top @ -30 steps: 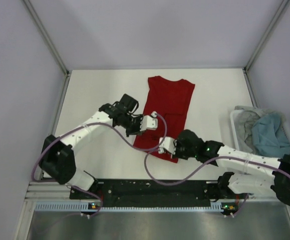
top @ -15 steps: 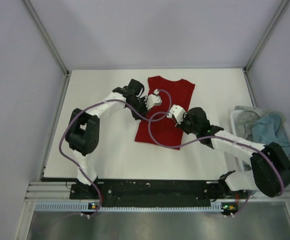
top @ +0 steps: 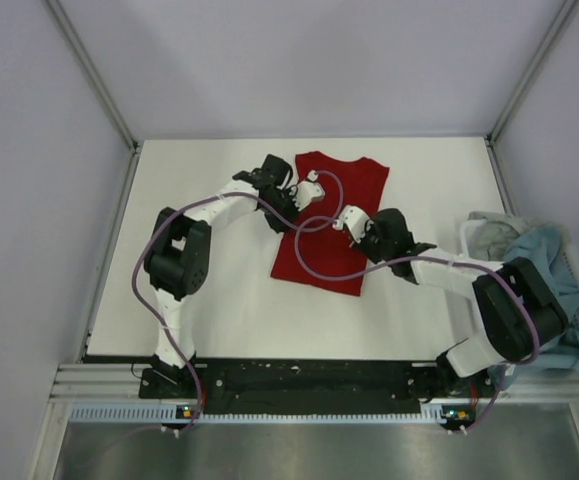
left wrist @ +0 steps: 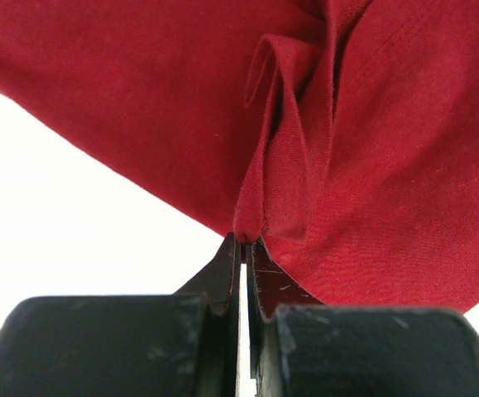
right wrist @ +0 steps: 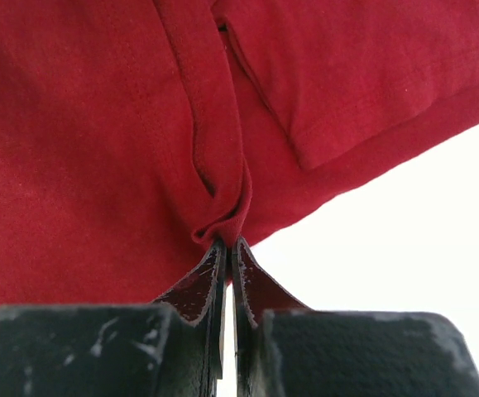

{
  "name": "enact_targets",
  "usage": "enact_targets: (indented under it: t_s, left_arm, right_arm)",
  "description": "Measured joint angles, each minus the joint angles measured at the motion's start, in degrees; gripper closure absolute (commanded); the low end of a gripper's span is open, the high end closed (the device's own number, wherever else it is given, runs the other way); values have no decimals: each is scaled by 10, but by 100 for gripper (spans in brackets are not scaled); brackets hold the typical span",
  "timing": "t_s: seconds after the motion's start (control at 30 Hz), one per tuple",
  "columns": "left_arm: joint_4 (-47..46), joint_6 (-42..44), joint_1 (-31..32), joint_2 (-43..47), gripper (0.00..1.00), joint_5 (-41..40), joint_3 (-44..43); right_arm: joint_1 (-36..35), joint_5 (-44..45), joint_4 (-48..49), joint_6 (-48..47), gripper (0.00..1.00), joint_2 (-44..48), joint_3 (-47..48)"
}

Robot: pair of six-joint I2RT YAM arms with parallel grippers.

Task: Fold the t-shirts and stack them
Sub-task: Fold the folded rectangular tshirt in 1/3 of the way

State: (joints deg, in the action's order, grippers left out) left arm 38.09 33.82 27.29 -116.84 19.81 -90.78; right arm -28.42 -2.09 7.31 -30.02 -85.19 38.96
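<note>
Gripping red shirt (top: 341,190), spread on table (top: 209,290), far centre: my left gripper (left wrist: 245,248) clamped on a fold at its left edge, right gripper (right wrist: 227,246) clamped on a fold at its right edge.

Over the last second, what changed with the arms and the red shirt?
The left tool and right tool, both pinching the red shirt, carried the cloth away from the arm bases toward its far end, so it now lies shorter. Both grips held, and the far end stayed put on the table.

White table (top: 199,300): red t-shirt (top: 361,185) mid-table; bin (top: 466,238) seemingly at right edge.
</note>
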Motion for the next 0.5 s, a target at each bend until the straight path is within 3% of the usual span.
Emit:
enact_targets:
  t_s: [0.27,0.4,0.5]
  left_arm:
    - [-24,-36,-9,-11,97,-19,-10]
    - [-35,-42,-12,-11,66,-28,-10]
    - [-39,-53,-13,-17,58,-37,-14]
  right_arm:
    - [17,-4,-1,-10,100,-30,28]
    - [24,-4,0,-12,78,-43,34]
    - [38,5,-7,-3,67,-58,51]
